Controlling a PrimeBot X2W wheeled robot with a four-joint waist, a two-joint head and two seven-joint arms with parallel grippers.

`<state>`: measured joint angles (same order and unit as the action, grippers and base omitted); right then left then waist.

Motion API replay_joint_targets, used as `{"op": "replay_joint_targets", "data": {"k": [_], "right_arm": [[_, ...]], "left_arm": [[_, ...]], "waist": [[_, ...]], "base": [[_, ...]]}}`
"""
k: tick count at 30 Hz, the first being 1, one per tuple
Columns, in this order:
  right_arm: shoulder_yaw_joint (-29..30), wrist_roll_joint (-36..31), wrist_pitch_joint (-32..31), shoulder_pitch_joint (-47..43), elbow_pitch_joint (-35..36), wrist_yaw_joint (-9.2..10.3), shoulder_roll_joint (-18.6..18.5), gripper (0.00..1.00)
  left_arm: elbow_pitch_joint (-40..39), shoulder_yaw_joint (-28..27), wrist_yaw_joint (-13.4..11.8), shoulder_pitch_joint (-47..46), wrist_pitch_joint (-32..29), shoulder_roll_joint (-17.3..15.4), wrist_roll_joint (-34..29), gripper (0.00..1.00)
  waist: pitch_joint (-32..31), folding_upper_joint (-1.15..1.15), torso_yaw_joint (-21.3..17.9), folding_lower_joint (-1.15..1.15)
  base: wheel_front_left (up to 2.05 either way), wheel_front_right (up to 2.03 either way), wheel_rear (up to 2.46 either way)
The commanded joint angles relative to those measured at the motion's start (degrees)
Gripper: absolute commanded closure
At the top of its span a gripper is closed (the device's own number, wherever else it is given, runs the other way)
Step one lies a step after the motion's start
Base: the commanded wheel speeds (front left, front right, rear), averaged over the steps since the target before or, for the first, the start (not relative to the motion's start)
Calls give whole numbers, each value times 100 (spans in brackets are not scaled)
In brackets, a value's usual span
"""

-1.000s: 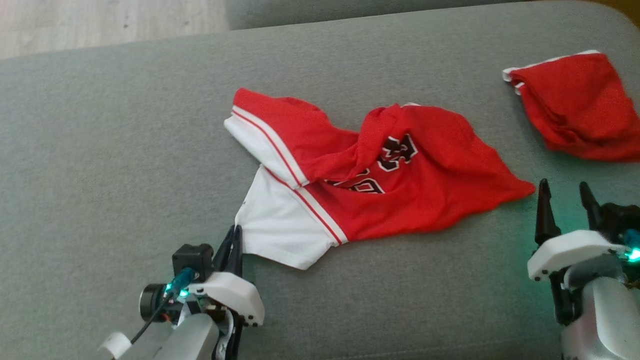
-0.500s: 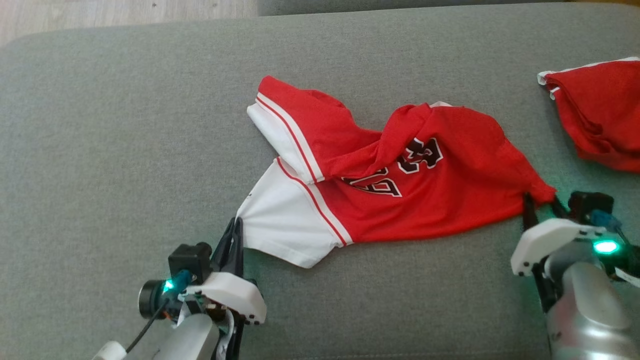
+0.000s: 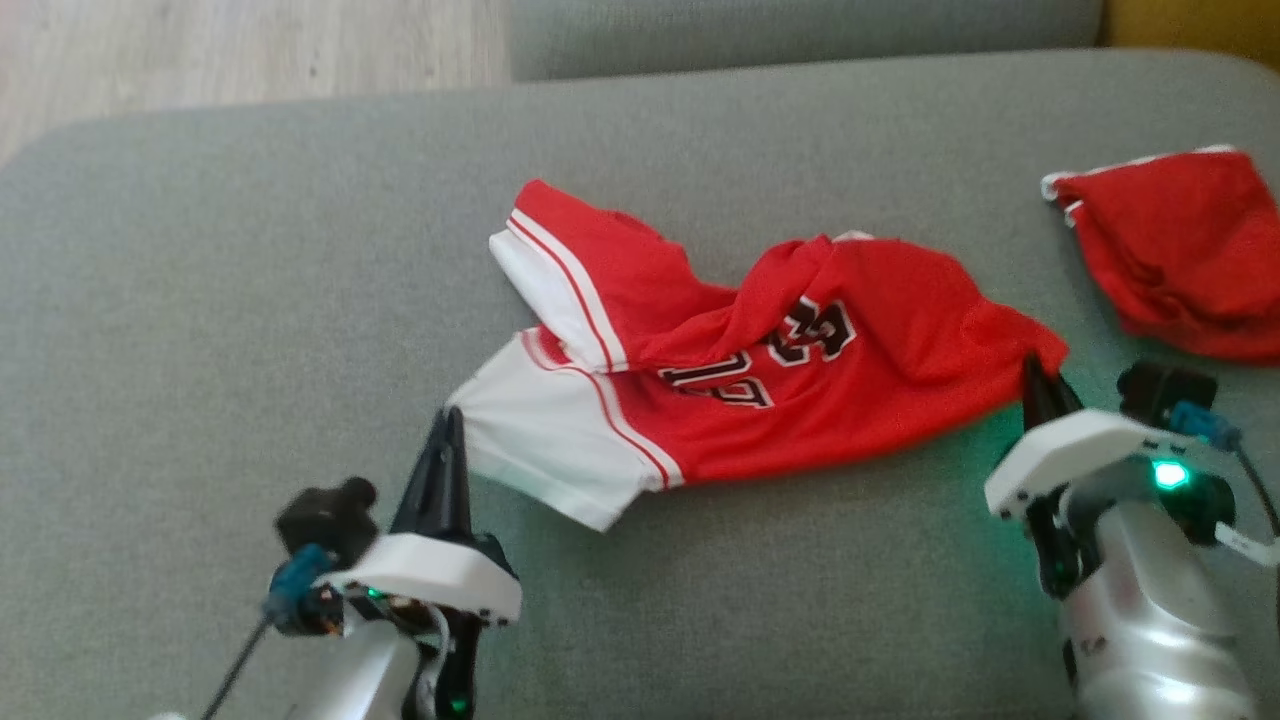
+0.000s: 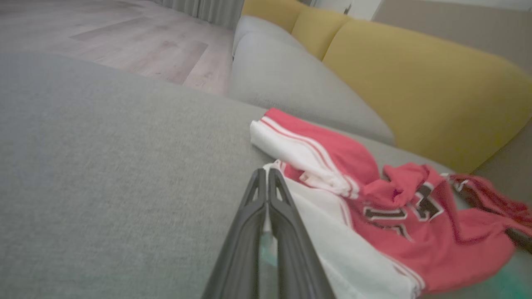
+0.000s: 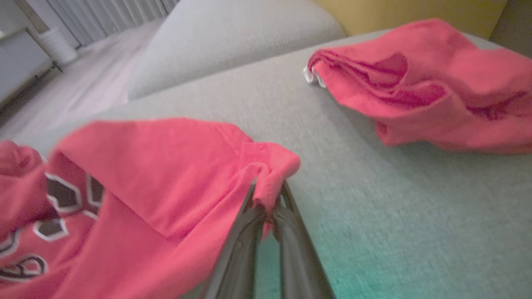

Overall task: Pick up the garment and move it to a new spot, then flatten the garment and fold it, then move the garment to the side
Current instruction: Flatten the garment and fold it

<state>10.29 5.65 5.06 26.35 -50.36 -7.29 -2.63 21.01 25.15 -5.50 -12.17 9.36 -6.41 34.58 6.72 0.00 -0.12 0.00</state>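
1. The red-and-white mesh jersey lies crumpled in the middle of the grey fabric seat cushion. The left end effector is clenched on its white corner, a thin pinch that may slip.
2. The right end effector grasps the red corner; uneven pulling could twist the bunched middle.
3. Moving rightward may snag the other red garment.

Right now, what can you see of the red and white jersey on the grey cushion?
The jersey is thin, soft-looking red cloth with two white panels edged in red stripes and black, white-outlined figures. It lies crumpled on the grey cushion, red cloth bunched over its middle. The left gripper pinches a white corner, the right gripper a red corner.
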Motion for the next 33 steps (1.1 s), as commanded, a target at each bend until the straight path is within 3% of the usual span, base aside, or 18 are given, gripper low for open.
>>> {"op": "replay_joint_targets", "data": {"k": [1,7,14,23,28,33], "right_arm": [[-275,249,55,164,317,-20,-25,100],[-807,1311,-305,-312,1745,-20,-130,100],[-785,2218,-1106,-1021,4338,-20,-230,100],[-439,2426,-2242,-1455,7183,-20,-107,100],[-261,2251,-2677,-1352,7823,-20,-62,100],[-126,2114,-2904,-1098,7608,-20,-41,100]], "left_arm": [[-341,-297,41,-99,94,-27,120,100],[-1519,-612,172,64,-49,-100,634,100],[-3513,-923,32,-30,-635,-410,985,100],[-5219,-1181,-260,-1130,-1745,-1024,941,100],[-5209,-1168,-263,-1838,-2250,-1307,835,100],[-4733,-1100,-189,-2296,-2443,-1394,782,100]], "waist": [[-194,0,0,0],[-760,0,-4,0],[-1090,0,-32,0],[-1141,0,-103,0],[-958,0,-119,0],[-671,0,-120,0]], "base": [[0,0,0],[0,0,0],[0,0,0],[0,0,0],[0,0,0],[0,0,0]]}}
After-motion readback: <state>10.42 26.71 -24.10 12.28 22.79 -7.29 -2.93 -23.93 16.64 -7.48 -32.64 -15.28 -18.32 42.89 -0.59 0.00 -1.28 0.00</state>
